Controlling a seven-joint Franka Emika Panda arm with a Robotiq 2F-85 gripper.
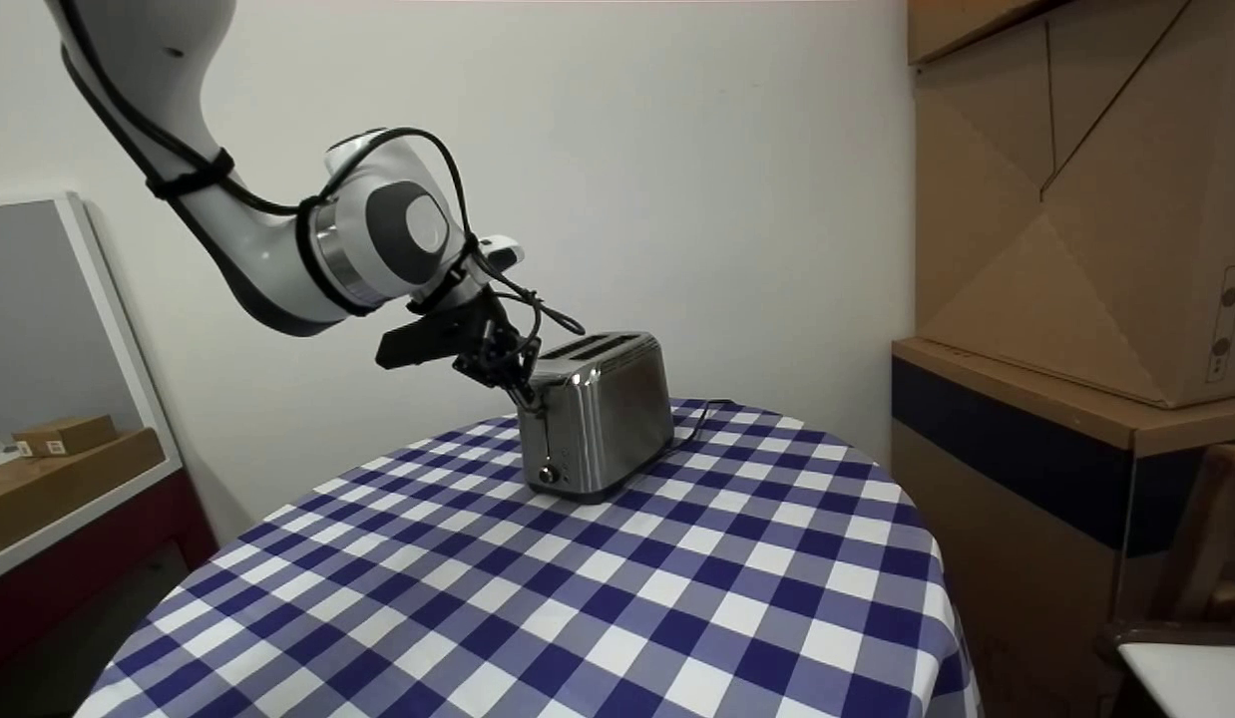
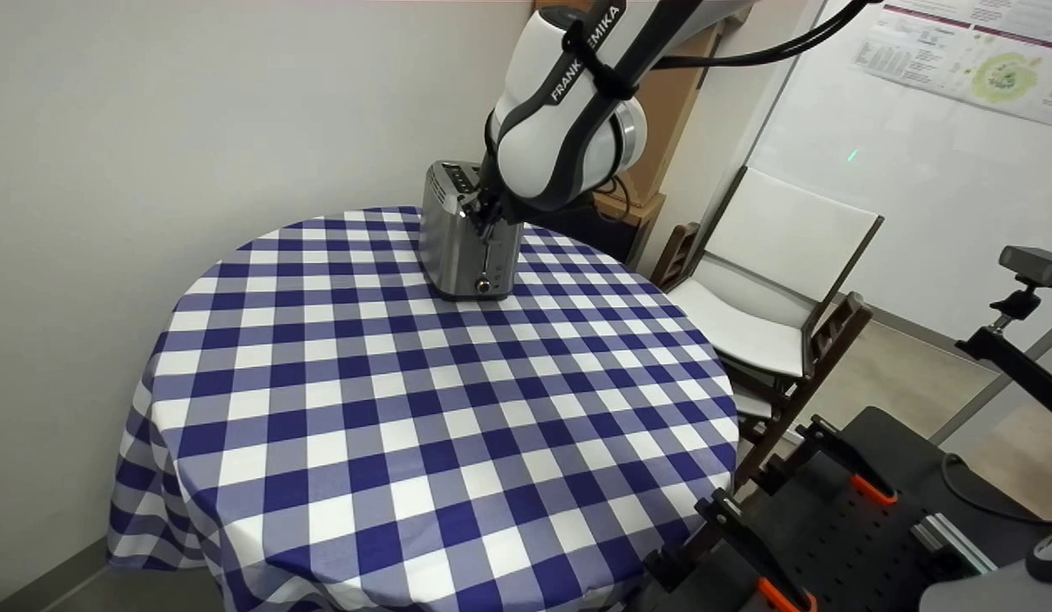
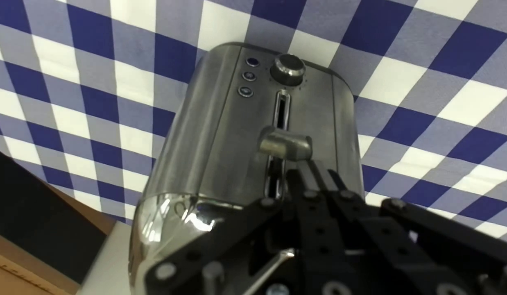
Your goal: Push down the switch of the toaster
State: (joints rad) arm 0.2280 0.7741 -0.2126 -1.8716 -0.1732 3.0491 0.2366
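Brushed metal clad the boxy silver toaster [image 1: 603, 419], on the blue-and-white checked tablecloth [image 1: 578, 598]. In the wrist view, its stubby grey lever [image 3: 285, 144] lay at 11 o'clock from the black two-fingered claw [image 3: 315, 171], narrowed and empty; the lever slot [image 3: 281, 110] ran 12-to-6. I read "FRANK" and "EMIKA" on the white arm [image 2: 534, 157].

Toaster [image 1: 600, 424] upright on the checked cloth [image 2: 441, 425], its switch [image 3: 284, 143] partway along the track [image 3: 281, 110].
In both exterior views I see it standing on its dark base [image 1: 586, 496], a boxy brushed-silver body with rounded corners and long dark slots [image 1: 612, 345] on top; in my wrist view the switch is a stubby metallic lever, open track showing to either side of it, and by the track's lower end I can make out a round knob [image 3: 288, 69], three small round buttons [image 3: 249, 76] in a row just beside it.
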